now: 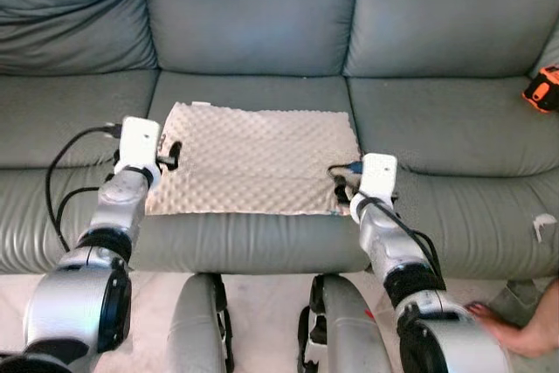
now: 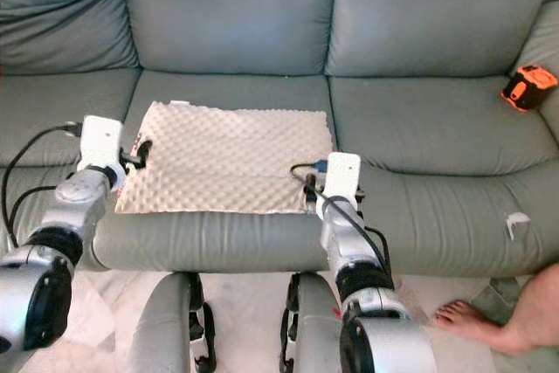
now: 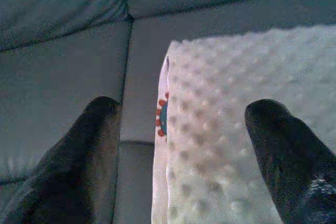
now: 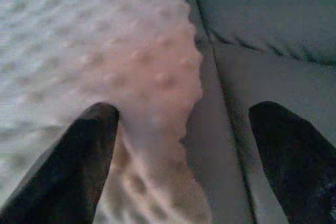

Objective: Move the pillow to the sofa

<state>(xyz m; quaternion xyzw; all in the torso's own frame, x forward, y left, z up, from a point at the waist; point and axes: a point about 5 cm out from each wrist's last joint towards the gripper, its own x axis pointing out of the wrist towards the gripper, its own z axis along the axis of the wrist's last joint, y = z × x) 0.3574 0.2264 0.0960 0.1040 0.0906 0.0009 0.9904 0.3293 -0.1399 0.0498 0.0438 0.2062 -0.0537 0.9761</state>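
A flat beige pillow (image 1: 253, 159) with a bumpy dotted cover lies on the middle seat of the grey-green sofa (image 1: 253, 32). My left gripper (image 3: 184, 145) is open at the pillow's left edge, its fingers (image 3: 89, 145) straddling that edge. A small red and blue mark shows on the pillow's side (image 3: 163, 115). At the pillow's front right corner (image 4: 157, 77) my right gripper (image 4: 184, 150) stands open, one finger over the pillow and the other (image 4: 294, 150) over the seat.
An orange and black object (image 1: 543, 87) lies on the right seat by the armrest. A small white scrap (image 2: 517, 222) hangs at the sofa's front right. A person's bare foot (image 2: 476, 319) stands on the pale floor at lower right.
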